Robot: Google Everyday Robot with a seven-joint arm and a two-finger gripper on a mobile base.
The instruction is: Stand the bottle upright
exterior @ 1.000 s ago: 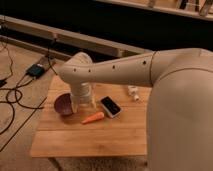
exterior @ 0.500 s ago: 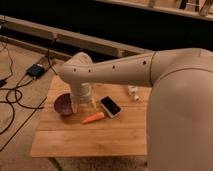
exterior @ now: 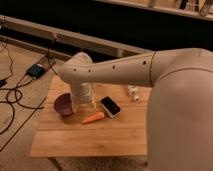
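The bottle (exterior: 132, 92) is small and whitish. It lies on the wooden table (exterior: 90, 137) near the far right side, just below my forearm, which partly hides it. My gripper (exterior: 82, 106) hangs down from the wrist at the table's left middle, between a purple bowl and a dark phone, well left of the bottle. It is open and I see nothing held in it. My arm reaches in from the right foreground and covers the table's right end.
A purple bowl (exterior: 63, 104) sits left of the gripper, with an orange carrot (exterior: 93, 118) in front and a dark phone (exterior: 110, 106) to the right. Cables (exterior: 15, 97) and a small box (exterior: 37, 70) lie on the floor at left.
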